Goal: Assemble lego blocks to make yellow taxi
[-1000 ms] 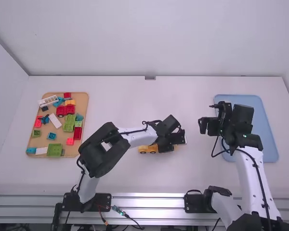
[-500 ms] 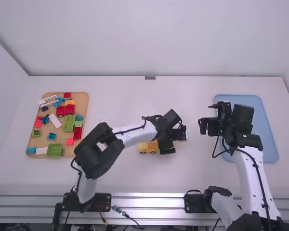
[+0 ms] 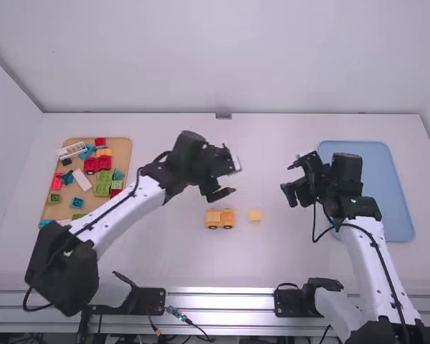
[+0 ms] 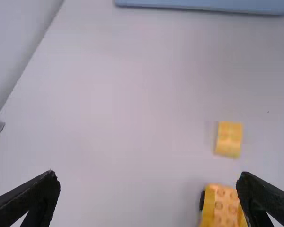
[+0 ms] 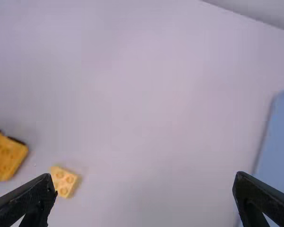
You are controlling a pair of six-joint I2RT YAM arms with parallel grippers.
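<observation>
Yellow wheeled lego base (image 3: 221, 218), loose yellow block (image 3: 254, 216) near it, white table (image 3: 272, 261)

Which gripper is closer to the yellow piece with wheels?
Left. The left gripper hovers just beyond the wheeled piece; the right gripper is farther off, to its right.

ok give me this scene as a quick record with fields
base: yellow wheeled piece, mid-table
loose part: small yellow block, right of the wheeled piece, not touching
left pincer: open, empty
right pincer: open, empty
supply: tan tray at left, mixed blocks
other: blue tray at right
</observation>
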